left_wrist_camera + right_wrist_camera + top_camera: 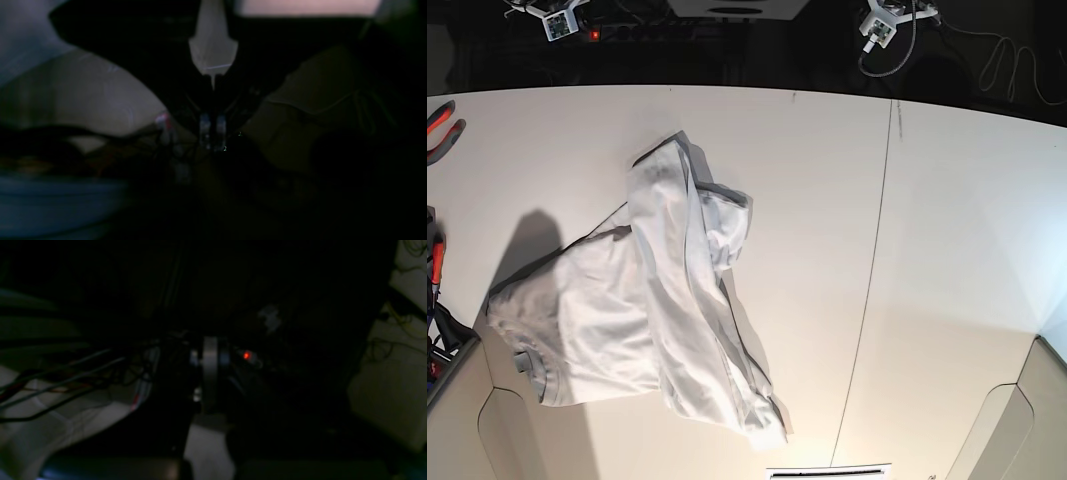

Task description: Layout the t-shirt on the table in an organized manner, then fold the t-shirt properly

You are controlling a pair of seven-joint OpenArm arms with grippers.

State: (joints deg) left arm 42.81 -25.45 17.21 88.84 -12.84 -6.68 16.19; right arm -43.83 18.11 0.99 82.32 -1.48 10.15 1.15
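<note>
Base view recorded the table [947, 250], a wide white top crossed by a thin dark seam [872, 260] running front to back. On its left half lay the t-shirt [642, 310], pale grey-white, crumpled and partly folded over itself, one bunched end reaching toward the far edge and another toward the near edge. The garment lay clear of the seam. Neither arm appeared over the table in this view. Red-handled pliers [441, 128] rested at the far left edge. Both wrist views were dark and blurred. The left gripper [212, 83] showed pale fingers pressed together, holding nothing discernible. The right gripper could not be made out; its jaws were pressed together.
</note>
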